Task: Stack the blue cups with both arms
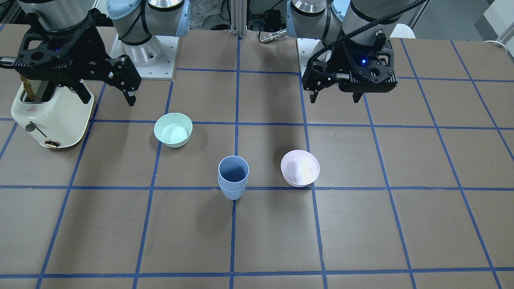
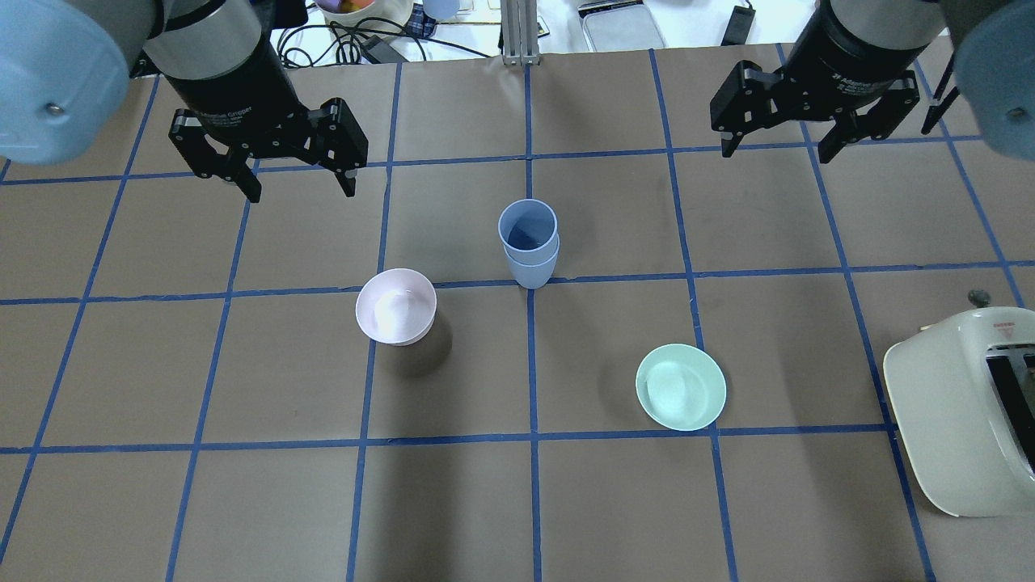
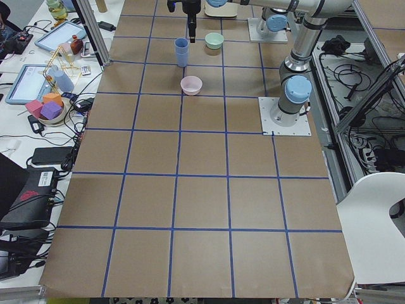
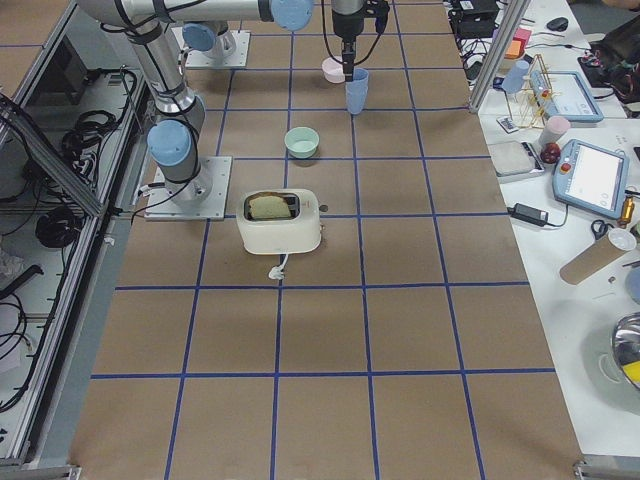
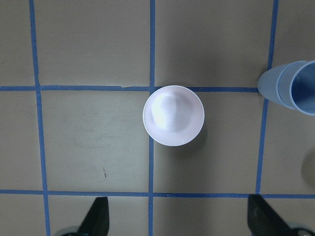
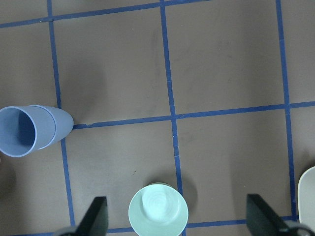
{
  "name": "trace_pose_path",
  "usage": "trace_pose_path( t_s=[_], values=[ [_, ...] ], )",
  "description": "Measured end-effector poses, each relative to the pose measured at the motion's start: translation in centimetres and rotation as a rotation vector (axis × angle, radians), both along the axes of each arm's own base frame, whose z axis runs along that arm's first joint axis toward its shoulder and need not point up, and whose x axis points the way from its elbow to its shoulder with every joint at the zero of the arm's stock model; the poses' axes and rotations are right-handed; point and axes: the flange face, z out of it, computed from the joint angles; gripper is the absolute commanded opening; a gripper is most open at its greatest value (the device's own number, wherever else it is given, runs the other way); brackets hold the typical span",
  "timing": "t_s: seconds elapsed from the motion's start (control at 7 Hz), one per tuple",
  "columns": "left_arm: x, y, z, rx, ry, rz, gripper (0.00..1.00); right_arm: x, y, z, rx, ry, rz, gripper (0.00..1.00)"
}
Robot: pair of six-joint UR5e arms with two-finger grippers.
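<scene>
i'm seeing the blue cups [image 2: 530, 242] sitting nested on the table [image 2: 614, 501] while the left fingers [image 2: 349, 171] and right fingers [image 2: 728, 139] are hanging spread and empty, so stacking is looking finished.

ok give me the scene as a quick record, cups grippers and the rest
cups: nested, upright, centre
left gripper: open, empty, raised
right gripper: open, empty, raised
pink bowl: left arm's side of cups, apart
green bowl: right arm's side, nearer the robot
toaster: robot's far right, bread inside

Nested blue cups [image 1: 233, 176] stand near the pink bowl [image 1: 300, 168].
</scene>
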Motion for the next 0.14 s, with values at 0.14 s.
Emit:
trace_pose_path(
  t_s=[0.14],
  values=[
    [-0.03,-0.02,0.02,-0.001,0.001,0.0,1.0,-0.08,0.03,0.01,0.0,0.003,0.0,1.0]
  ],
)
